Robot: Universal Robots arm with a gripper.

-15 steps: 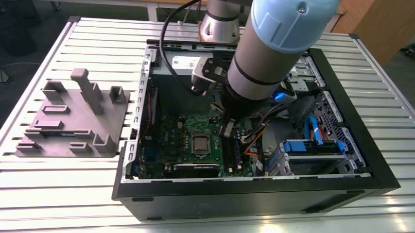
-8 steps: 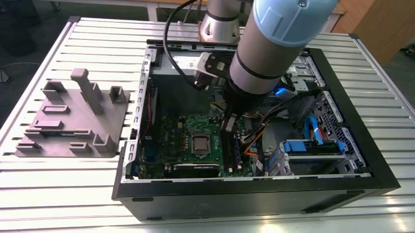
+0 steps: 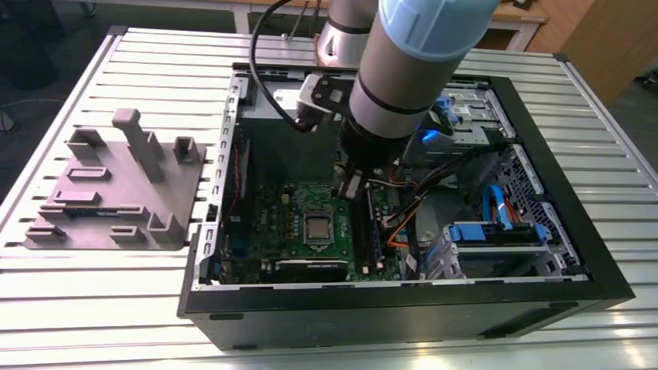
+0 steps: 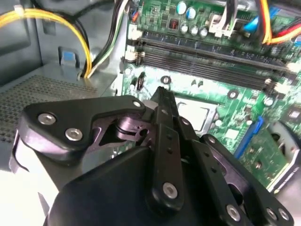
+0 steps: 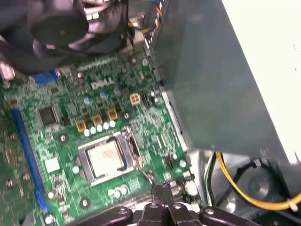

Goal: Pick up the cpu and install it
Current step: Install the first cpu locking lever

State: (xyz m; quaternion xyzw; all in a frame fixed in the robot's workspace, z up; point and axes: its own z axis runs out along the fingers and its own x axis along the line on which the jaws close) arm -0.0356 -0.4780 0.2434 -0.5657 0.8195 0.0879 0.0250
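Inside the open computer case point(image 3: 606, 289), we see the cpu point(image 5: 105, 158) lying flat in its socket on the green motherboard point(image 5: 66, 127), its silver-gray top framed by the metal socket bracket point(image 5: 129, 141); in the exterior view it shows as a small pale square point(image 3: 317, 228) near the middle of the board. Just beside the socket, our pincer point(image 3: 350, 187) hangs over the board with its black fingers point(image 4: 164, 101) drawn together, holding nothing, their tips close to the chip's edge in both wrist views. Yellow cables point(image 5: 235, 186) run past the gray power-supply box point(image 5: 221, 80). On the slatted desk point(image 3: 92, 308), a gray fixture block point(image 3: 113, 193) stands well apart, toward the exterior view's left.
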